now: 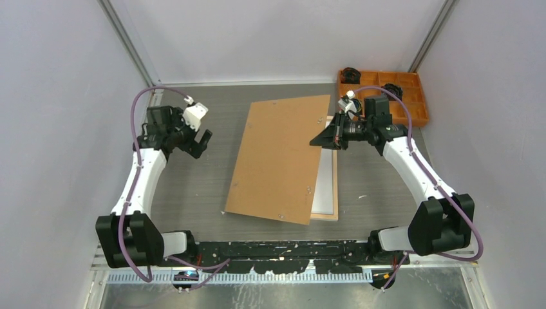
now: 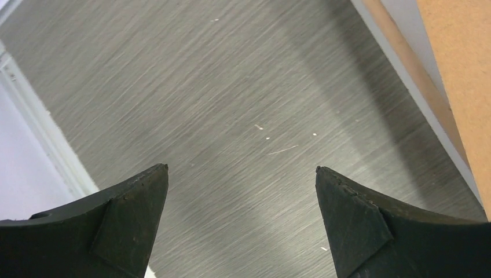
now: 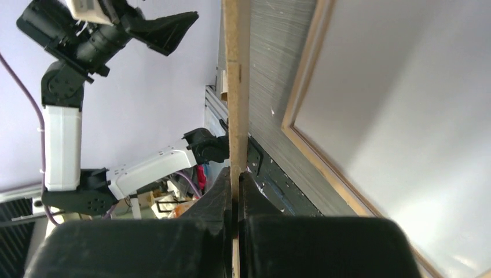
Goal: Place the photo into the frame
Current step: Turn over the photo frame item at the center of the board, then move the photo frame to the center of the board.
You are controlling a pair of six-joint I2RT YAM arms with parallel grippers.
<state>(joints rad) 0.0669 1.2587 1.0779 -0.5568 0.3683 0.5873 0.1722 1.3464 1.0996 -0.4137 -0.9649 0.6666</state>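
The frame (image 1: 326, 183) lies flat on the table (image 1: 193, 187), wood side up, with most of it hidden under the brown backing board (image 1: 280, 158). Inside its rails is a pale sheet that may be the photo (image 3: 405, 116), white back up, though I can't be sure. The right gripper (image 1: 320, 140) is clamped on the board's right edge and holds it tilted above the frame. The left gripper (image 1: 199, 143) hangs wide open over bare table, grasping nothing. An orange tray (image 1: 418, 103) sits in the far right corner.
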